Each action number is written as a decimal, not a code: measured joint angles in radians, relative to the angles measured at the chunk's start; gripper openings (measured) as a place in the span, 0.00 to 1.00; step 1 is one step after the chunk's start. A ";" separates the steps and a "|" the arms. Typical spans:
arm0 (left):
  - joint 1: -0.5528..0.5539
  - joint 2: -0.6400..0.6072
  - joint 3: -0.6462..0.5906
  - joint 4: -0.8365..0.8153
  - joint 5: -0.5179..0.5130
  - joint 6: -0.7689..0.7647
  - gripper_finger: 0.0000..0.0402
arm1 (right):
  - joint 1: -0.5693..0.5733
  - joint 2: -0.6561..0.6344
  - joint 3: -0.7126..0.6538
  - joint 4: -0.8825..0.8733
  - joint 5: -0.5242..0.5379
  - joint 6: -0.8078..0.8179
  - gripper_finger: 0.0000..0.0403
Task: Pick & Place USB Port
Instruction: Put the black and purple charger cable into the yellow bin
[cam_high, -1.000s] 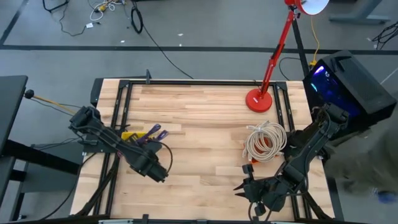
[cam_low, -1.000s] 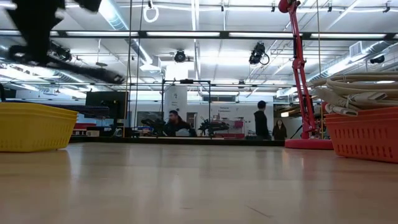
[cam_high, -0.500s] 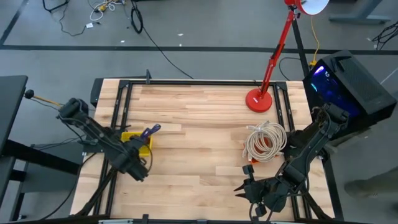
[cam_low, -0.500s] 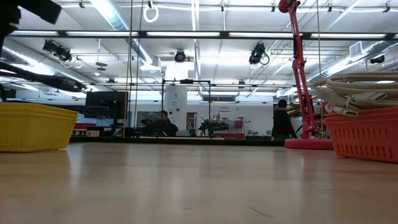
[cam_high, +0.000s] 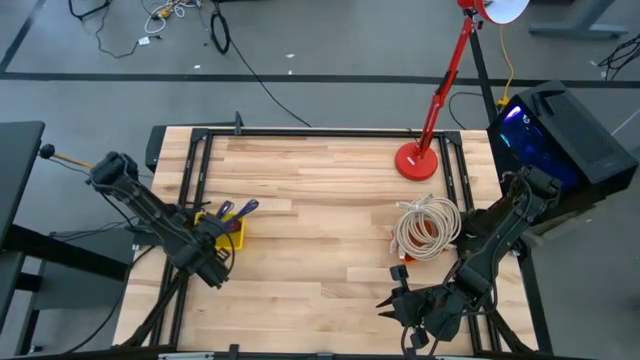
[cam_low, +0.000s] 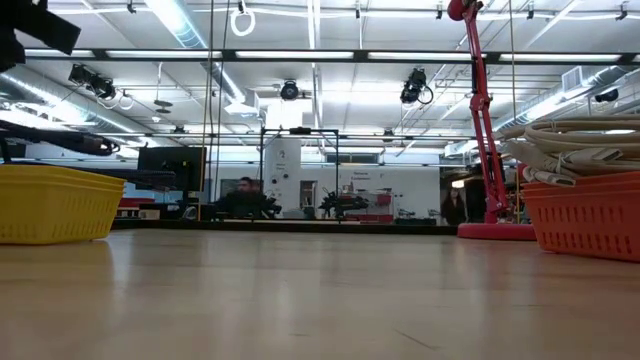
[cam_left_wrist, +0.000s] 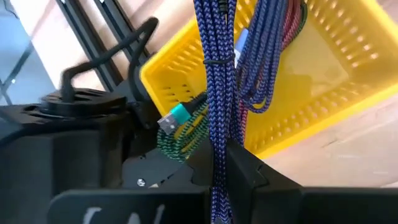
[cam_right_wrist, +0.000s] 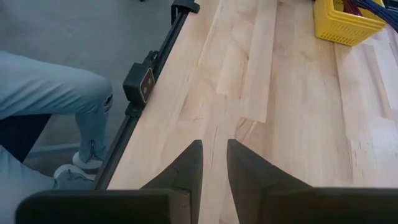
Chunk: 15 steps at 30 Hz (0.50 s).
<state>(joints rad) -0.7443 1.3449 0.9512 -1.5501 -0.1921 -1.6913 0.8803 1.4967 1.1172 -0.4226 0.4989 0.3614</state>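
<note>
A yellow basket (cam_high: 222, 230) stands near the table's left edge and also shows in the low view (cam_low: 50, 205). A blue braided USB cable (cam_left_wrist: 214, 74), bundled in loops, stretches from my left gripper (cam_left_wrist: 217, 163) over the basket's near rim, and its ends show above the basket (cam_high: 236, 208). A green braided cable with a teal plug (cam_left_wrist: 177, 118) lies beside it. My left gripper (cam_high: 212, 258) is shut on the blue cable. My right gripper (cam_right_wrist: 212, 144) hovers open over bare wood near the table's front right corner (cam_high: 400, 305). My left gripper pinches a strand of the blue braided cable (cam_left_wrist: 217, 146) between its two fingers, slanting steeply downward beside the basket. The strand runs straight out from the fingers to the tied bundle. The bundle's loops (cam_left_wrist: 264, 68) hang over and into the yellow basket.
An orange basket (cam_high: 405, 250) holding coiled white cables (cam_high: 428, 228) stands at the right; it also shows in the low view (cam_low: 590, 215). A red lamp base (cam_high: 415, 160) sits at the far right. A black frame rail (cam_high: 190, 180) edges the table. A person's leg (cam_right_wrist: 56, 93) shows beside it.
My left gripper has gone toward the table's left edge and slightly down, rolling its wrist, still shut on the blue cable. The cable has come with it, from the open wood right of the yellow basket to over the basket.
</note>
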 joint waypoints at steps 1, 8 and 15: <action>0.000 0.000 -0.008 0.014 0.005 0.000 0.05 | 0.000 0.000 0.000 0.000 0.000 0.000 0.19; 0.000 0.000 -0.027 0.047 0.021 0.004 0.06 | 0.000 0.000 0.000 0.000 0.000 0.000 0.19; 0.000 0.000 -0.027 0.047 0.021 -0.018 0.09 | 0.000 0.000 0.000 0.001 0.000 0.000 0.19</action>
<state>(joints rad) -0.7441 1.3453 0.9245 -1.5032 -0.1707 -1.7097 0.8799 1.4968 1.1172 -0.4218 0.4992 0.3614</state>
